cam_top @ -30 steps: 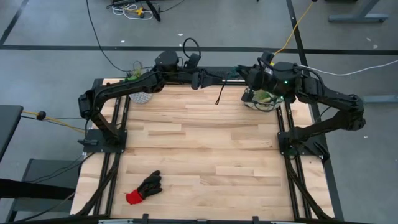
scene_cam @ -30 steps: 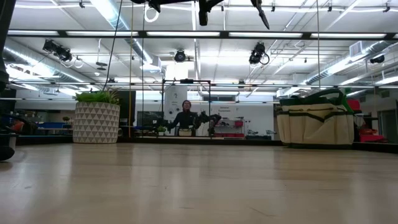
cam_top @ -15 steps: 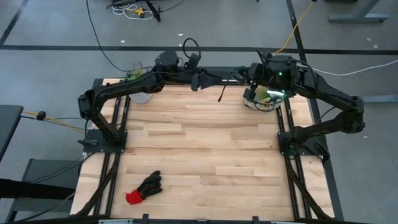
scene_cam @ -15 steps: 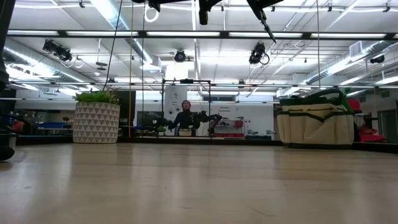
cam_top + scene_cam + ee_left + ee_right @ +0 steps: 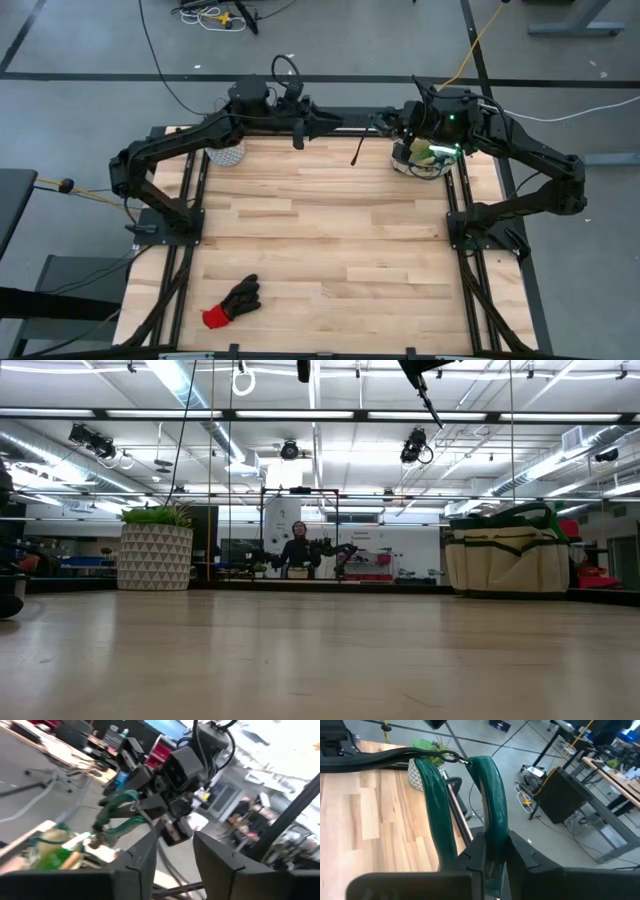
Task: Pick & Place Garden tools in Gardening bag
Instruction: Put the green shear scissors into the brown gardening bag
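My right gripper (image 5: pixel 388 122) is shut on the green-handled pruning shears (image 5: pixel 357 152), high above the table's far edge, just left of the beige gardening bag (image 5: pixel 425 160). The bag stands on its base at the far right (image 5: pixel 507 558). The shears' dark blade shows at the top of the low view (image 5: pixel 425 385). My left gripper (image 5: pixel 298 135) is open and empty, in the air to the left of the shears. The black glove with a red cuff (image 5: pixel 232 303) lies flat on the table near the front left. My right gripper pinches one green handle of the shears (image 5: pixel 493 827) between its two fingers. The other handle (image 5: pixel 437 810) passes outside the fingers. The shears are lifted clear, and their blade end (image 5: pixel 353 162) slants down toward the table's right.
A leafy plant in a white patterned pot (image 5: pixel 228 155) stands at the far left (image 5: pixel 156 555). Bare wood lies between the pot, the bag and the glove. A person shows in the room beyond the table (image 5: pixel 298 545).
My left gripper has drawn back toward the table's left edge, away from the shears. The shears stay in the air in my right gripper, which has moved slightly lower.
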